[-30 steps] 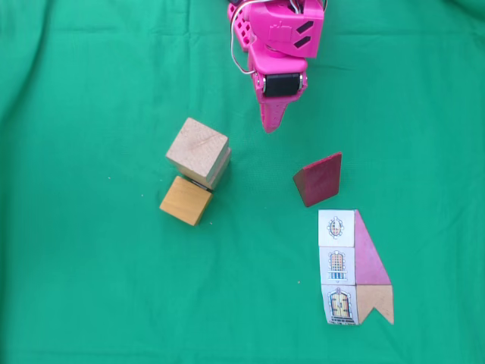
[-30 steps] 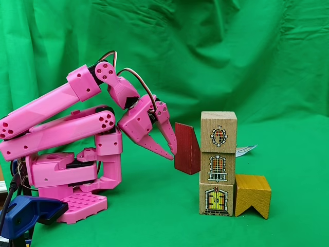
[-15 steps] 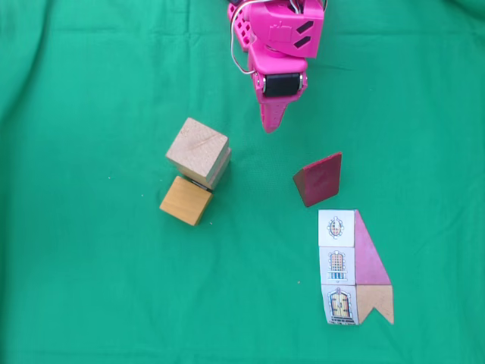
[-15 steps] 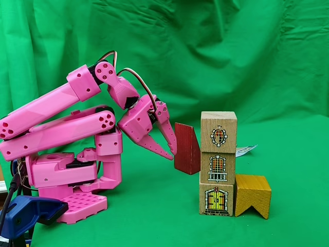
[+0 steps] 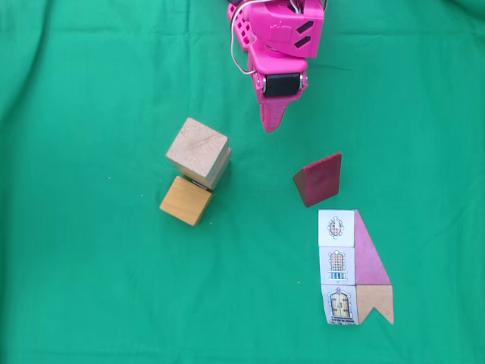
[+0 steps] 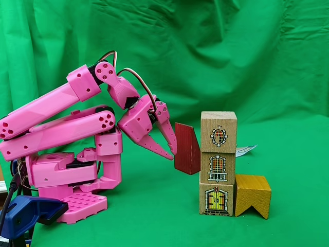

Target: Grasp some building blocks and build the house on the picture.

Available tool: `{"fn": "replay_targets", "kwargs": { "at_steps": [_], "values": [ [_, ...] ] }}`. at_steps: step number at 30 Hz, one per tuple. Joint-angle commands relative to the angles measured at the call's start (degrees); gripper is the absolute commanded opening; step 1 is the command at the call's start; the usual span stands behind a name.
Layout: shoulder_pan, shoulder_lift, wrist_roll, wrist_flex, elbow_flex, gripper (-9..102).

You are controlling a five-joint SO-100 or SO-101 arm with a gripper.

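Green cloth; stacked cubes (image 5: pixel 198 154) hide lower ones from above.

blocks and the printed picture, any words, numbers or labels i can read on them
No readable words or numbers.
Stacked cubes: drawings only, two windows over a door.
Picture: the same drawings; a faint line of tiny marks at its bottom edge is too small to read.
Red wedge and orange block: blank.
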Motion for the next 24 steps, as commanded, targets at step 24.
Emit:
{"fn": "replay_targets", "kwargs": {
  "at_steps": [24],
  "values": [
    [-0.62,-25.40,-22.24,0.53,-29.79,-1]
  ]
}}
